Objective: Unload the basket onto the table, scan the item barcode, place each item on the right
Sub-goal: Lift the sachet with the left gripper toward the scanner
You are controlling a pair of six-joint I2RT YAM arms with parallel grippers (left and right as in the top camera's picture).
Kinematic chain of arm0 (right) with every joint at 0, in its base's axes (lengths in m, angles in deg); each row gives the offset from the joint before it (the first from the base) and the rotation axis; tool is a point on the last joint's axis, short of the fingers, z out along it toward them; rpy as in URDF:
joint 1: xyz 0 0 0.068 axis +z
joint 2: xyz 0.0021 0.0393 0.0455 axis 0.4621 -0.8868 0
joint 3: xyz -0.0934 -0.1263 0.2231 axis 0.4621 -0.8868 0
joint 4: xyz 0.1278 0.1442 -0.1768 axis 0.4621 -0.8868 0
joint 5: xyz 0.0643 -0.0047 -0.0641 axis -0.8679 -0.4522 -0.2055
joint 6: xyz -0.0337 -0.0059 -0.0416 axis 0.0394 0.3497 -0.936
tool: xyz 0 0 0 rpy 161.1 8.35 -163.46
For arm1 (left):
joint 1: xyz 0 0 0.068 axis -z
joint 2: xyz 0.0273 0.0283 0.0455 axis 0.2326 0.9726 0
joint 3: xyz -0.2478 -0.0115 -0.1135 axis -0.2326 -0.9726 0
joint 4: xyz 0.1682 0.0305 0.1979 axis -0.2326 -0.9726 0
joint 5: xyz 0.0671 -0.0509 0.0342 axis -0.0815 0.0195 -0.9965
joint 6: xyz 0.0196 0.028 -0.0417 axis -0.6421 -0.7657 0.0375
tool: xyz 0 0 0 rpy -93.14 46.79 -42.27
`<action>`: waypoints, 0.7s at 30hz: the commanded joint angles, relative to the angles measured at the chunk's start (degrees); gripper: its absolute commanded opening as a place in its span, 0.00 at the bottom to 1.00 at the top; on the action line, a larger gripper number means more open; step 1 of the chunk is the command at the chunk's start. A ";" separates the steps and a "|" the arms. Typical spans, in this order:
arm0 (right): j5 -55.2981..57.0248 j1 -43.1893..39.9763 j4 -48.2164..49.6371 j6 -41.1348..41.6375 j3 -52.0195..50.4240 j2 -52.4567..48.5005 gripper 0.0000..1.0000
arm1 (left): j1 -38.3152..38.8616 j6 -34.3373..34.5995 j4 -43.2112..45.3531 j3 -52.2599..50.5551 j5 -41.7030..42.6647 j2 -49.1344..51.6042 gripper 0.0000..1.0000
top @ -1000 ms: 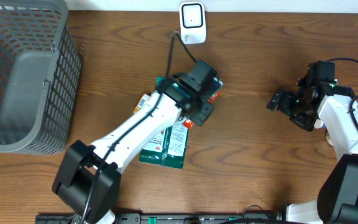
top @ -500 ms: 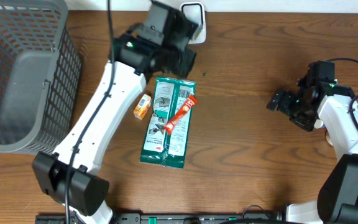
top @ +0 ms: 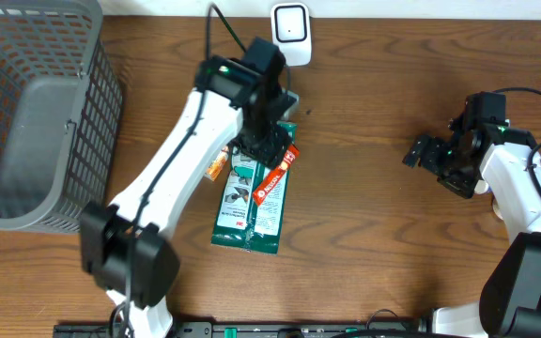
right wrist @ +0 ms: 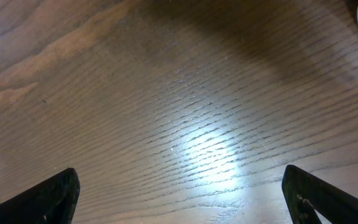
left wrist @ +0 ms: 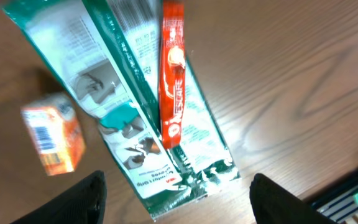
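Overhead: a long green pack [top: 252,202] lies flat near the middle of the worktop [top: 374,244], and its print is too small to read from here. A red stick sachet [top: 274,175] lies slantwise on the pack's upper half. A small orange box [top: 216,167] sits just beside the pack's left edge. The white scanner [top: 290,34] stands at the far edge, apart from the pack. A grey basket [top: 36,113] fills the left end. The widest bare wood is between the pack and the right arm, and along the near edge. The left end effector [top: 267,143] hangs over the pack's far end, just above the sachet's top. The right end effector [top: 419,152] is well off to the right.

Left wrist: the sachet's white letters read "NESCAFE". The pack's small print is blurred, and the box shows a barcode-like patch. The dark fingertips [left wrist: 86,198] stand wide apart at the lower corners, clamping nothing, with pack and sachet lying on the wood below them.

Right wrist: mostly wood grain shows, with the fingers spread at both corners and nothing between them
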 commanded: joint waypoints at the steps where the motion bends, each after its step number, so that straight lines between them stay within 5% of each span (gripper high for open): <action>1: 0.52 -0.07 -0.02 -0.70 -0.26 1.20 0.99 | 0.81 0.07 1.46 -5.31 -0.83 3.63 0.71; 21: 0.52 -0.09 -0.02 -0.70 -0.26 1.20 0.99 | 3.65 6.43 26.43 -18.60 -4.98 6.23 0.65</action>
